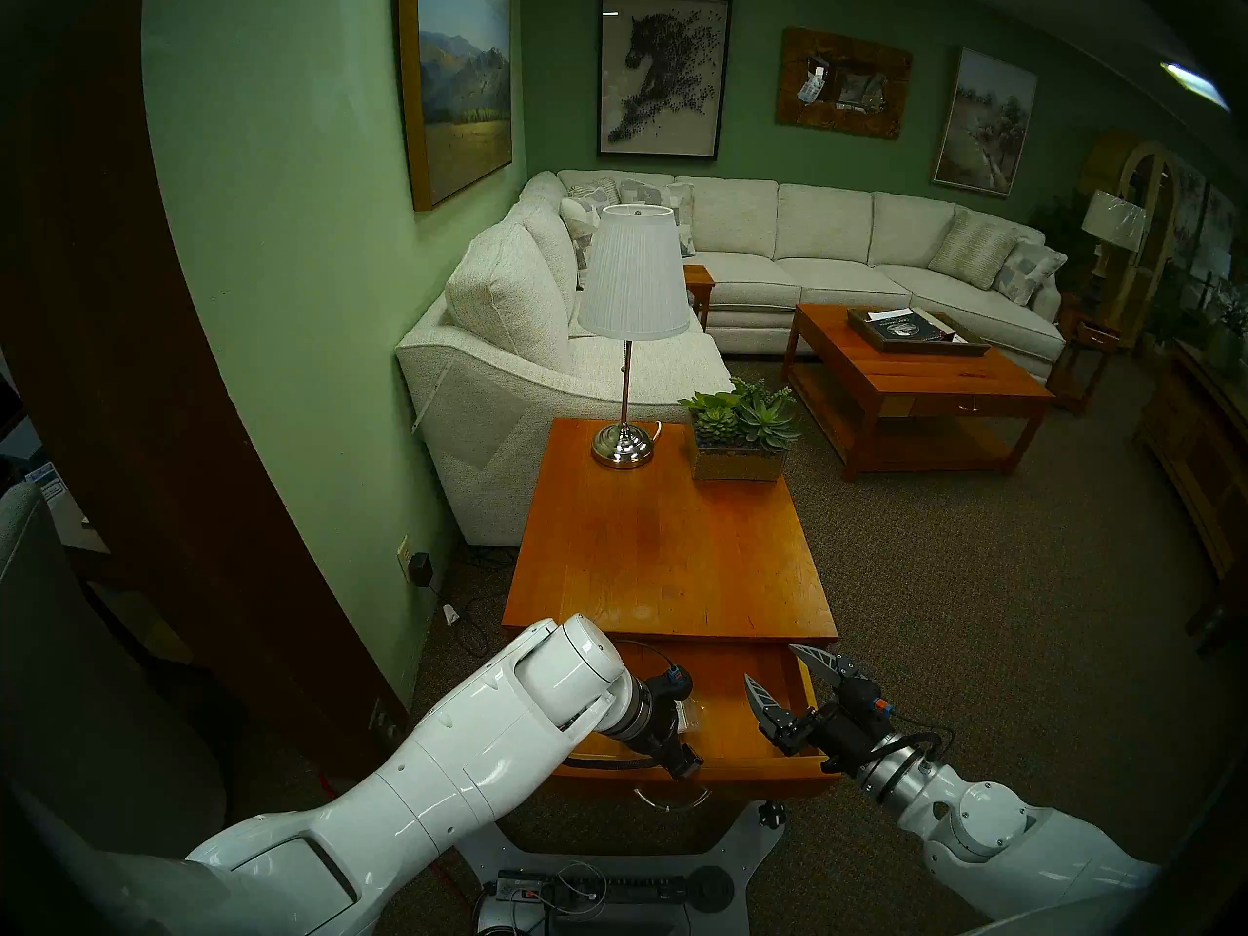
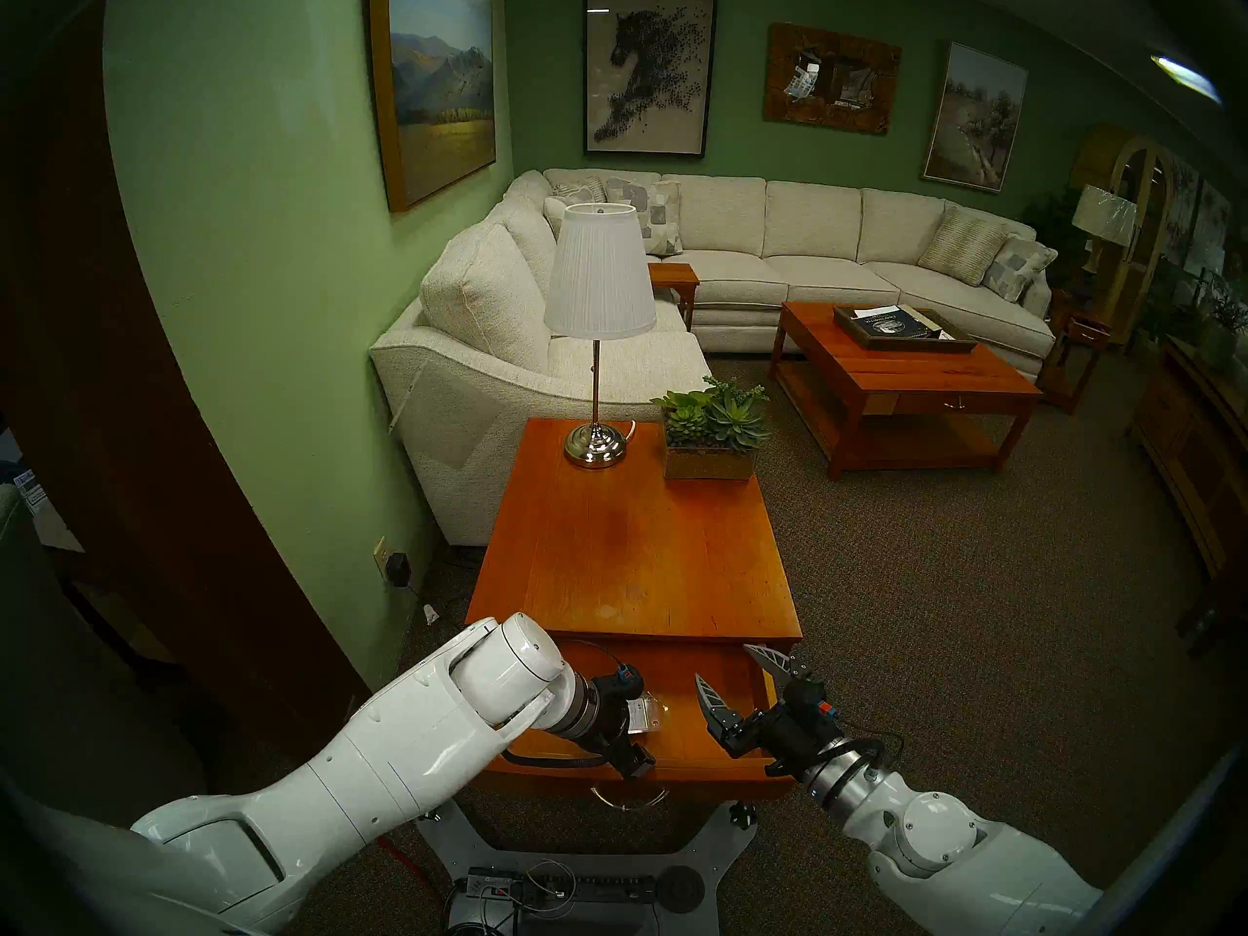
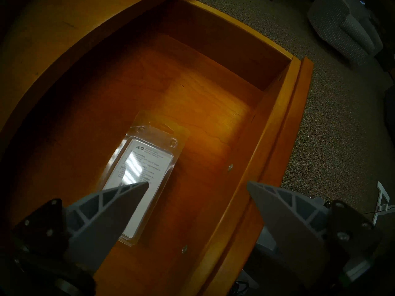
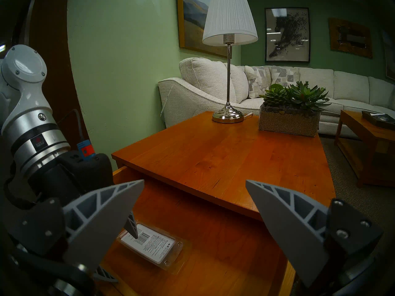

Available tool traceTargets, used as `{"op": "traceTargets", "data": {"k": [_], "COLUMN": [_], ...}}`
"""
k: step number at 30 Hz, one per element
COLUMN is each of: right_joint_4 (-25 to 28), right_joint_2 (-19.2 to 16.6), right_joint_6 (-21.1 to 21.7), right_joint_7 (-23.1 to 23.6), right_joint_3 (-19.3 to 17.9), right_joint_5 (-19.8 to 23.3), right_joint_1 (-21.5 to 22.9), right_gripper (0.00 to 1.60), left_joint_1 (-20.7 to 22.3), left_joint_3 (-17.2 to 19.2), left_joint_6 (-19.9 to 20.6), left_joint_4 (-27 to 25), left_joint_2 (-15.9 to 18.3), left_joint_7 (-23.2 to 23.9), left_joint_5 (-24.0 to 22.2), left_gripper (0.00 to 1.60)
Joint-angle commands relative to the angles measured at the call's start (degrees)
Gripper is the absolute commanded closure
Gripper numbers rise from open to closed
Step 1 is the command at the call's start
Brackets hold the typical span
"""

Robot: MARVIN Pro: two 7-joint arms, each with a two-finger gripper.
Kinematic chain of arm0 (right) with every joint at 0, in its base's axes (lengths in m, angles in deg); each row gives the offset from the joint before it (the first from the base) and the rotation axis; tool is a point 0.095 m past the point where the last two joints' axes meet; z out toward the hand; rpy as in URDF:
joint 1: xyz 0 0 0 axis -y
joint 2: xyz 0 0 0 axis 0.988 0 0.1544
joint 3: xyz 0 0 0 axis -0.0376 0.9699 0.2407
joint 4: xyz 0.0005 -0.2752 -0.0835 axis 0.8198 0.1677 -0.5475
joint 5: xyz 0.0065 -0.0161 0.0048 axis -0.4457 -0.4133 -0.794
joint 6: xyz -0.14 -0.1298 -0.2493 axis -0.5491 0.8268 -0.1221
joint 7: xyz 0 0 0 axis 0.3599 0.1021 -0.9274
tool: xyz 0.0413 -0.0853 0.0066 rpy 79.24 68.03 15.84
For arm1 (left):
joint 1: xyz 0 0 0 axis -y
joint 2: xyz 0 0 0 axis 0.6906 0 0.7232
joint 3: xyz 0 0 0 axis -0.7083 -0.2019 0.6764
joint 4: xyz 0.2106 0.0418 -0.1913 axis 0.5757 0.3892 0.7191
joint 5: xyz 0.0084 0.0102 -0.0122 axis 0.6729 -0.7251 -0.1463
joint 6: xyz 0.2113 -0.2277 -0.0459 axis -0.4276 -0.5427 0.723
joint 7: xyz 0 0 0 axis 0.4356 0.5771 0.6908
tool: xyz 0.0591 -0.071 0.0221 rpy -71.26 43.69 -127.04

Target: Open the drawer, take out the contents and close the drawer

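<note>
The drawer (image 1: 736, 756) stands pulled out under the worktop (image 1: 665, 549). The left arm angles down into it, its gripper (image 3: 197, 183) spread above the packet (image 3: 139, 178) lying flat inside. The right gripper (image 1: 787, 678), also spread, hovers by the drawer's right side.

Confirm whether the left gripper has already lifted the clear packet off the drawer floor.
No: in the left wrist view the packet lies flat on the drawer floor, with the left gripper open above it.
</note>
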State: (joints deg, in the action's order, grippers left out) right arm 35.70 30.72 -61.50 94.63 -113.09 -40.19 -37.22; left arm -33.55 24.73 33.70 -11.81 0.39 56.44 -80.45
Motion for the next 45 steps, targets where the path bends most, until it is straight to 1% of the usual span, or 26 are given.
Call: {"op": "traceTargets", "data": {"k": [1, 5, 8, 17, 25, 27, 31, 32, 35, 45], "right_joint_4": [1.4, 1.4, 1.4, 1.3, 1.3, 1.3, 1.3, 1.3, 1.3, 1.3], "right_joint_2": [-0.1, -0.1, -0.1, -0.1, -0.1, -0.1, -0.1, -0.1, -0.1, -0.1], "right_joint_6": [-0.4, -0.4, -0.4, -0.4, -0.4, -0.4, -0.4, -0.4, -0.4, -0.4], "right_joint_7": [-0.1, -0.1, -0.1, 0.0, 0.0, 0.0, 0.0, 0.0, 0.0, 0.0], "right_joint_3": [-0.5, -0.5, -0.5, -0.5, -0.5, -0.5, -0.5, -0.5, -0.5, -0.5], "right_joint_5": [0.1, 0.1, 0.1, 0.1, 0.1, 0.1, 0.1, 0.1, 0.1, 0.1], "right_joint_1": [0.5, 0.5, 0.5, 0.5, 0.5, 0.5, 0.5, 0.5, 0.5, 0.5], "right_gripper": [0.00, 0.00, 0.00, 0.00, 0.00, 0.00, 0.00, 0.00, 0.00, 0.00], "left_joint_1": [2.3, 2.4, 3.0, 6.4, 7.8, 8.0, 8.5, 8.5, 9.1, 10.6], "left_joint_3": [1.4, 1.6, 2.0, 3.9, 4.7, 4.6, 4.3, 4.3, 4.2, 3.0], "left_joint_6": [2.0, 1.8, 1.2, -1.1, -4.8, -6.5, -9.4, -9.4, -10.7, -12.1], "left_joint_4": [-1.6, -1.3, -0.1, 5.7, 10.9, 12.5, 15.8, 15.8, 18.3, 22.7], "left_joint_2": [-0.5, -0.6, -1.2, -3.5, -5.2, -5.7, -6.5, -6.5, -7.1, -7.9], "left_joint_7": [2.6, 2.5, 1.6, -0.2, -3.1, -4.7, -6.3, -6.3, -6.7, -5.6], "left_joint_5": [-1.7, -1.6, -1.2, -1.2, -0.8, -0.2, -0.1, -0.1, 0.1, 1.1], "left_gripper": [0.00, 0.00, 0.00, 0.00, 0.00, 0.00, 0.00, 0.00, 0.00, 0.00]}}
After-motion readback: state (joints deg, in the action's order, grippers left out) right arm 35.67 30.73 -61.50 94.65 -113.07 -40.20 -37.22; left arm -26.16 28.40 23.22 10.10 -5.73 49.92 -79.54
